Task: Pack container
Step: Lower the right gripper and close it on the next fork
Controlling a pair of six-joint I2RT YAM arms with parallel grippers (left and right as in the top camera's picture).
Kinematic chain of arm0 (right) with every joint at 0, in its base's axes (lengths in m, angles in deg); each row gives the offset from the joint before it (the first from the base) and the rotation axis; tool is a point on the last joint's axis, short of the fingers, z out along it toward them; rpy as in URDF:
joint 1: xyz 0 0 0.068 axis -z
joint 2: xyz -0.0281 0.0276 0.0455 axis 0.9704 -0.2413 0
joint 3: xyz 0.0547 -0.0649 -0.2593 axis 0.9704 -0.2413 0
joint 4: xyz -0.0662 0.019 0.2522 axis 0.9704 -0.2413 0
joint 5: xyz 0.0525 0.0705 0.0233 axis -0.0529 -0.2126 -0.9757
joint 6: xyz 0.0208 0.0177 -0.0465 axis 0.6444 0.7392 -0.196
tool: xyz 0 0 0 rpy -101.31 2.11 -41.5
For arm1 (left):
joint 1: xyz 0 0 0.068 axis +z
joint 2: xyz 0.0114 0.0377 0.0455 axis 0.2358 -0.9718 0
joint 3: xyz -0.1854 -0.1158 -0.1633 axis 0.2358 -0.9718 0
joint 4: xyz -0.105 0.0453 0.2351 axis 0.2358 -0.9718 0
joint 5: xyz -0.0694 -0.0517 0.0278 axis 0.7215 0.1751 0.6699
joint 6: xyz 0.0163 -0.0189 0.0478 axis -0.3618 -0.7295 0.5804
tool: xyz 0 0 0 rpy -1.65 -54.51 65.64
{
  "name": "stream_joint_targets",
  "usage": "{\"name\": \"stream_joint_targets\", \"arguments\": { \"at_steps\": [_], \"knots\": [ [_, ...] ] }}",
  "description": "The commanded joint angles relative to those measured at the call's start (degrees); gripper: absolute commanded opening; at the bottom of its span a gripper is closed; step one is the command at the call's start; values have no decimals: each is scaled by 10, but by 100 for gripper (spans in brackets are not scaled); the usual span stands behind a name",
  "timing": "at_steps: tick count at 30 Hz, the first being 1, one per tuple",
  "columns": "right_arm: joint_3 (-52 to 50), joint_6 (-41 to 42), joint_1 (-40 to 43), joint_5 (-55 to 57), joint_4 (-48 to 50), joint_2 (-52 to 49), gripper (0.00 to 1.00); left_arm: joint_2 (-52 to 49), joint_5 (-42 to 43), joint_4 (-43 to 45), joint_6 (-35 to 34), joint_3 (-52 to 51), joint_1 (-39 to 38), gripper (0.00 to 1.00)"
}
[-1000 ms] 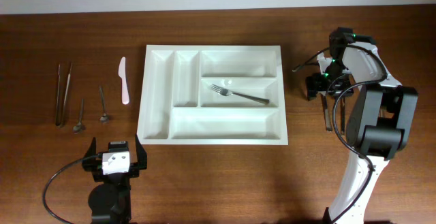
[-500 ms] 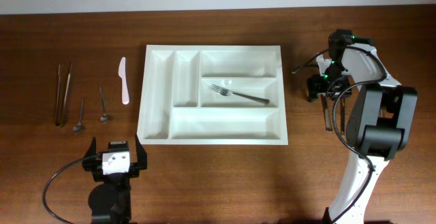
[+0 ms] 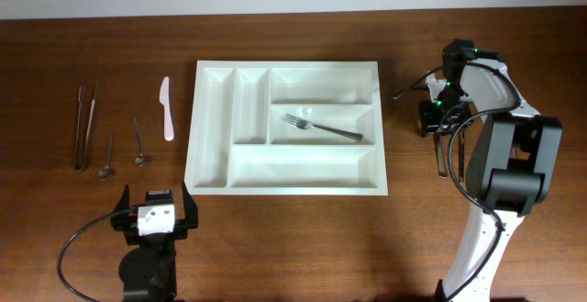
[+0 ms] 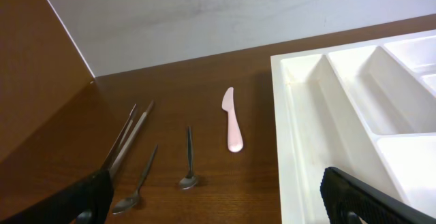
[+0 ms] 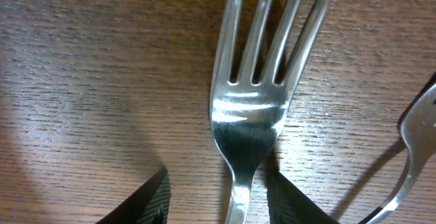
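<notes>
Robotics lab or test setup, dressed with kitchen props. Two black-and-white robot arms stand at near edge of wood-grain counter (image 3: 293, 247): left arm (image 3: 151, 233), right arm (image 3: 503, 155). Exposed black cable (image 3: 71, 251) loops from left base. Plain white wall (image 4: 238, 13) behind. Props laid out in orderly fashion: white container (image 3: 289, 63), fork (image 3: 321, 128) inside it, pale pink knife (image 3: 167, 109), small spoons (image 3: 139, 146).

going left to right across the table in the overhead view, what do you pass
two long metal utensils → small spoon → second small spoon → pale plastic knife → container, with a fork in its middle long compartment → right gripper
</notes>
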Motion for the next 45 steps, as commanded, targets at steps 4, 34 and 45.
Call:
{"name": "stream_joint_targets", "arguments": {
  "at_steps": [4, 34, 45],
  "knots": [
    [-14, -1, -3, 1, 0, -8, 36, 5, 6, 2, 5, -3, -3, 99],
    [-14, 9, -3, 3, -7, -8, 15, 5, 6, 2, 5, -3, -3, 99],
    [-13, 9, -3, 31, -11, -8, 11, 5, 6, 2, 5, -3, -3, 99]
  ]
}}
